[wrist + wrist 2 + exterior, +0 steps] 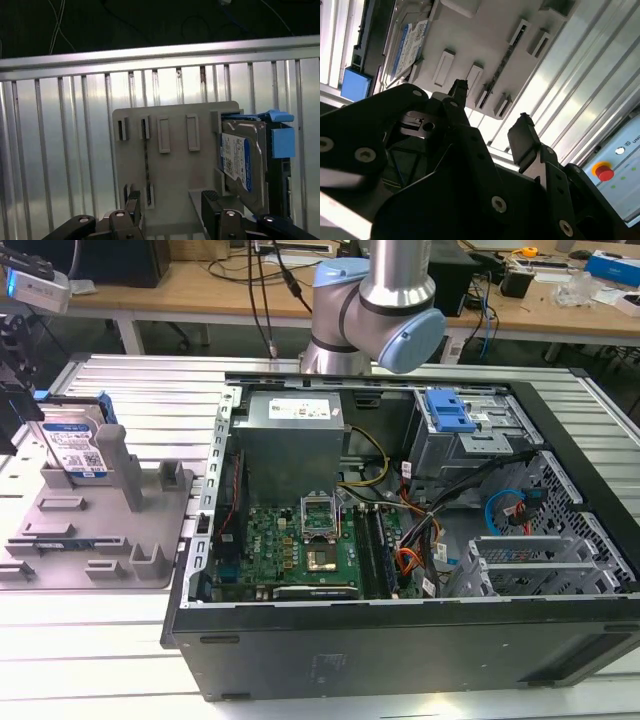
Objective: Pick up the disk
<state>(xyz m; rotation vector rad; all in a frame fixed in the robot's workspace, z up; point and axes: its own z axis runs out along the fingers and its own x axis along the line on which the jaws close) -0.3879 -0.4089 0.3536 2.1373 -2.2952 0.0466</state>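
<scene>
The disk (75, 445) stands on edge in the grey fixture (100, 530) at the exterior view's left, its white-and-blue label facing out and blue rails on its sides. In both wrist views my gripper (171, 200) (490, 107) is open, with nothing between its two black fingers. It hangs above the fixture (170, 165), off to the side of the disk (245, 160) and clear of it. The second wrist view also shows the disk (410, 45) leaning against a peg of the fixture (480, 35). The arm's tool end (15, 360) sits at the exterior view's left edge, just above the disk.
An open computer case (400, 540) with its motherboard, cables and a blue drive-bay bracket (448, 410) lies to the exterior view's right of the fixture. The arm's base (375, 310) rises behind the case. Everything rests on a ribbed metal table (60, 150). A control box with a red button (604, 172) is nearby.
</scene>
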